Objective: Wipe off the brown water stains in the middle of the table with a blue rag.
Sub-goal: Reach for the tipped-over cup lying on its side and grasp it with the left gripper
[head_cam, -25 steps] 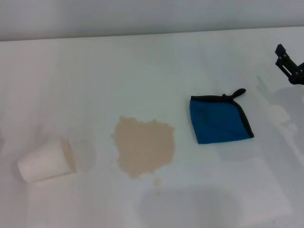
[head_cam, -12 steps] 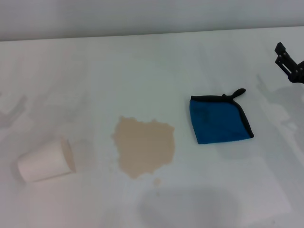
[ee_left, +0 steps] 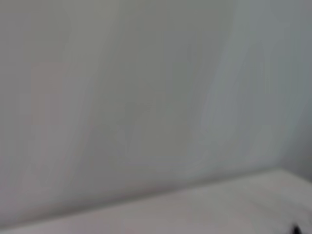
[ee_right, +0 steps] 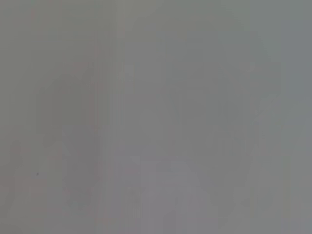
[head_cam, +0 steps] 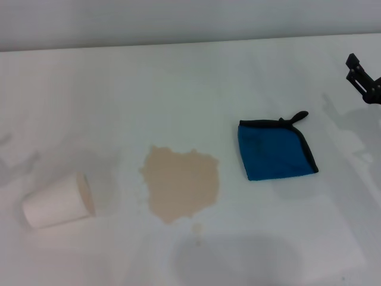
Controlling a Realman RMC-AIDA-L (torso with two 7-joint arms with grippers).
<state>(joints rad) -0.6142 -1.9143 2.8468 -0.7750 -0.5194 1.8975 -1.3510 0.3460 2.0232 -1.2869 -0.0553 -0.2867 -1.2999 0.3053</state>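
even bright light | soft shadows on table (head_cam: 178,89) | wrist views blurred

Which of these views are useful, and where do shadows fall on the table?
Head view: sharp; blue rag, brown water stains and tipped paper cup are clear, soft grey shadows on the table near its front edge. Left wrist view: blurred, but the table's edge against the wall shows; right wrist view: featureless grey blur.

Right claw (head_cam: 364,80) cut off at the head view's edge, fingers visible; right wrist view featureless.
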